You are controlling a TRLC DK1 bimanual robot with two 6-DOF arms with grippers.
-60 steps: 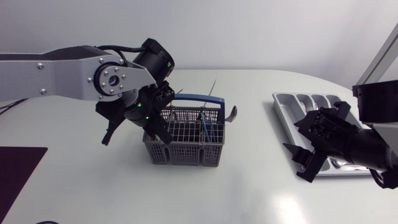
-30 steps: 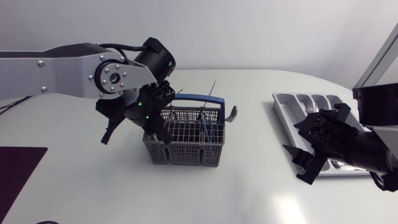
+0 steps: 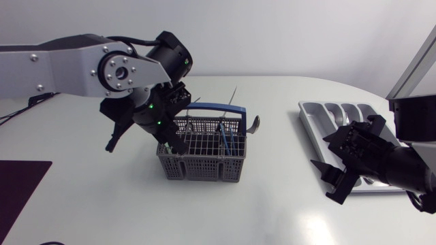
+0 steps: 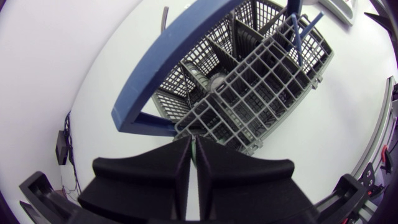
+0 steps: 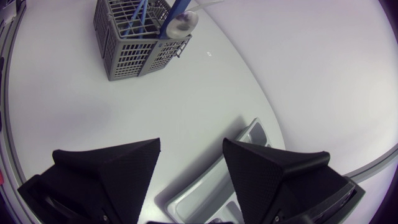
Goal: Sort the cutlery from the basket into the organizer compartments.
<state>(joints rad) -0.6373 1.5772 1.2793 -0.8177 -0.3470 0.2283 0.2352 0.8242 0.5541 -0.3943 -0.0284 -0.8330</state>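
From above, the left arm (image 3: 68, 68) is hanging over the white table (image 3: 102, 197). The left jaws are sitting at the left end of the grey cutlery basket (image 3: 202, 163), below its blue handle (image 3: 214, 107). Blue-handled cutlery (image 3: 225, 138) is standing in the basket's right half, and a spoon bowl (image 3: 254, 124) is poking out past its right wall. The right arm (image 3: 402, 167) is holding the right jaws, spread wide, over the near end of the organizer tray (image 3: 320, 112), well apart from the basket.

Through the left wrist camera, the left jaws are pressing together to a thin slit at the basket's (image 4: 249, 81) corner. A pale sliver is showing in that slit, possibly a handle.

Through the right wrist camera, the right jaws are gaping over the tray's rim (image 5: 202, 190), and the basket (image 5: 134, 46) is standing far ahead
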